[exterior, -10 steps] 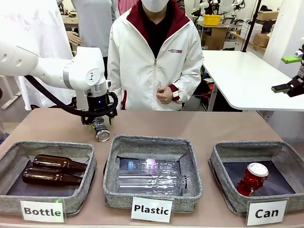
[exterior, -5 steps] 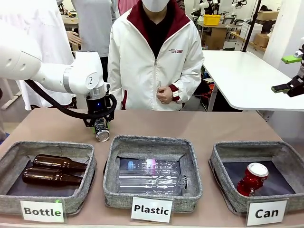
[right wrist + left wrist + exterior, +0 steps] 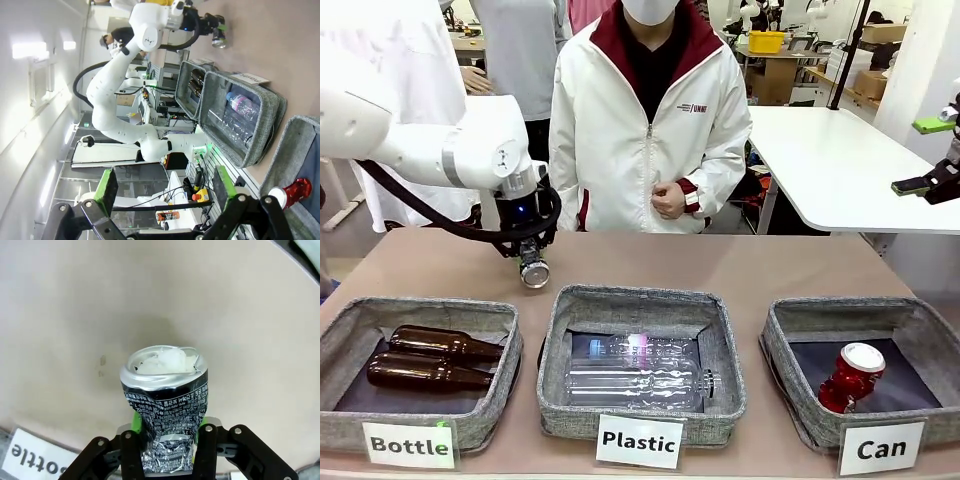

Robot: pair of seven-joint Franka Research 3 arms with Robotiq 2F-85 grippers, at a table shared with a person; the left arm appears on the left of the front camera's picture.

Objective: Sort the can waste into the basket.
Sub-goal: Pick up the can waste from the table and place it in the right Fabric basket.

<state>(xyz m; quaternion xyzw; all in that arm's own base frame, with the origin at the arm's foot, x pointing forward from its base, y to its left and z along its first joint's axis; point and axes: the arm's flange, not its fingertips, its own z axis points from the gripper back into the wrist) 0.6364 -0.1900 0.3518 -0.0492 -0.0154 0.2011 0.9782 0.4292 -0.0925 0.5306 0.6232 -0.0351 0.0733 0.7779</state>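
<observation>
From where I sit the front view is bright and evenly lit from overhead, sharp across the frame, with only soft shadows inside the baskets point(image 3: 640, 300). In the left wrist view the crushed can point(image 3: 165, 410) is crisp, its silver rim glinting, and it casts a diffuse grey shadow on the table point(image 3: 75, 315) in the frame's centre; the corners curve and darken. The right wrist view is strongly bowed at its edges, with ceiling lights point(image 3: 30, 50) blown out at upper left.
</observation>
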